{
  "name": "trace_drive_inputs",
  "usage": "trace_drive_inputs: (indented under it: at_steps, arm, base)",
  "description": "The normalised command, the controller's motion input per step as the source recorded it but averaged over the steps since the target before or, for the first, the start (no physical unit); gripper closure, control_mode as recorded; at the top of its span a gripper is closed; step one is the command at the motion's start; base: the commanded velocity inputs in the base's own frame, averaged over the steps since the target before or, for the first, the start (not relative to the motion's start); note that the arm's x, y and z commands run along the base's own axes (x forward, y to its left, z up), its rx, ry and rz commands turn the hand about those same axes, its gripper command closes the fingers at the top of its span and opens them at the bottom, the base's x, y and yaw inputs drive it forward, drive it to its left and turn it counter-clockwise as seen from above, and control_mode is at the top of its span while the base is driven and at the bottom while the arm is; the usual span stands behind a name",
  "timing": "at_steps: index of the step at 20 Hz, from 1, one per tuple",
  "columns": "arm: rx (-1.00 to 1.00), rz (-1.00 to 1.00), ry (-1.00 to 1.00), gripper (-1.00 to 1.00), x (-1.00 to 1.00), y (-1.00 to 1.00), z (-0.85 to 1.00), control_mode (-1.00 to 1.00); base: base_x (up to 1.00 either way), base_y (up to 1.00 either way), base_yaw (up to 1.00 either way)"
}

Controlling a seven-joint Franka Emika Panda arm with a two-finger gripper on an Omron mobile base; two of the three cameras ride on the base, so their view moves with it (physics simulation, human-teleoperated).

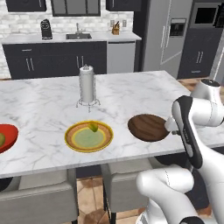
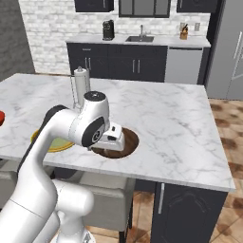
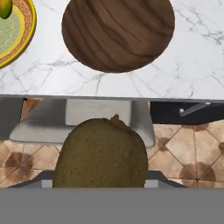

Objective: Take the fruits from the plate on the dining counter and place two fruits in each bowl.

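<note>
Fruits are split across the scene: a brown, fuzzy, kiwi-like fruit [image 3: 103, 153] fills the lower centre of the hand view, seemingly clamped by the gripper [image 2: 114, 137], though the fingers are hidden behind it, so how wide they stand cannot be told. One green fruit [image 1: 93, 127] lies on the plate [image 1: 72, 140], centre-left on the dining counter [image 1: 43, 105]. The wooden bowl [image 3: 118, 33] sits at upper centre, above the carried fruit, which hangs over floor and chair beyond the counter edge. Releasing here would likely drop the fruit off the counter. The red bowl [image 1: 9, 133] at the left edge already holds something.
</note>
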Motion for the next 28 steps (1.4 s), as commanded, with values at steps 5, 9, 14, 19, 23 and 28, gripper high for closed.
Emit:
trace_drive_inputs:
  at_steps: [5, 9, 14, 19, 23, 28]
  arm:
    - [0.0, 0.0, 0.0, 1.0, 0.0, 0.0, 0.0, 1.0]
    - [0.0, 0.0, 0.0, 1.0, 0.04, 0.0, 0.0, -1.0]
    - [0.01, 0.0, 0.02, 1.0, 0.94, 0.12, -0.05, -1.0]
    - [0.03, 0.0, 0.01, 1.0, 1.0, 0.29, -0.2, -1.0]
    - [0.0, 0.03, 0.11, 1.0, 1.0, 0.0, -0.33, -1.0]
    - [0.0, 0.0, 0.03, 1.0, 0.65, 0.0, -0.38, -1.0]
  base:
    - [0.0, 0.0, 0.0]
    - [0.0, 0.0, 0.0]
    - [0.0, 0.0, 0.0]
    - [0.0, 0.0, 0.0]
    - [0.0, 0.0, 0.0]
    - [0.0, 0.0, 0.0]
